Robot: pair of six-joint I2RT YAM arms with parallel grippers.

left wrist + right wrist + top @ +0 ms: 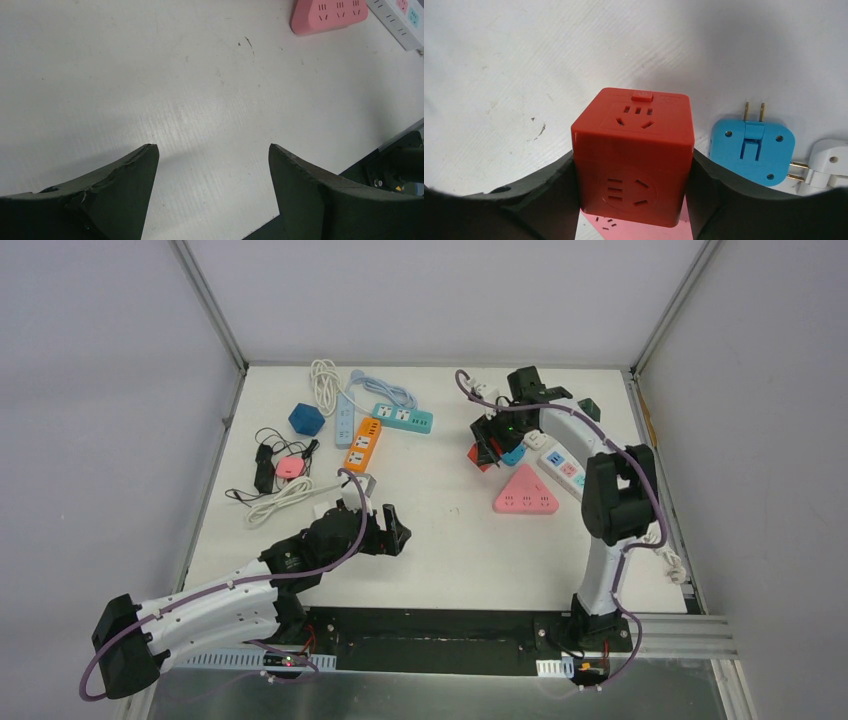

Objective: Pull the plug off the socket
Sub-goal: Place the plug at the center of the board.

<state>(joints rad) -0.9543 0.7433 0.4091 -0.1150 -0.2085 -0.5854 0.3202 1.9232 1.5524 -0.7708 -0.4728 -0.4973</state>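
The socket, a red cube point(636, 120), sat clamped between the fingers of the right gripper point(633, 160), which pressed on two opposite side faces. It was in the right half of the bench point(450, 540), nearer the far edge. Its top and front outlets were both bare, with nothing plugged into either.

Just right of the cube lay a blue plug point(751, 150), flat on its back with both brass prongs fully exposed and pointing toward the far edge. It was near the cube but did not touch it, so I judged the plug to be out of the socket already. A white plug point(824, 165) lay against the blue one on its right, prongs also bare.

The cube looked like hard, smooth plastic: stiff, light, and apt to slip under a weak pinch. The flat side faces looked the best hold, low enough to keep the outlets clear. The blue plug seemed lighter again; I would take it by the sides of its body and never by the thin prongs, which could bend.

A patch of pink showed under the cube, and I could not tell whether the cube rested on the bench or hung just above it. A pink strip point(526, 492) lay toward the near edge from it.

The left gripper point(213, 150) stood over bare bench toward the near edge, jaws apart and holding nothing.
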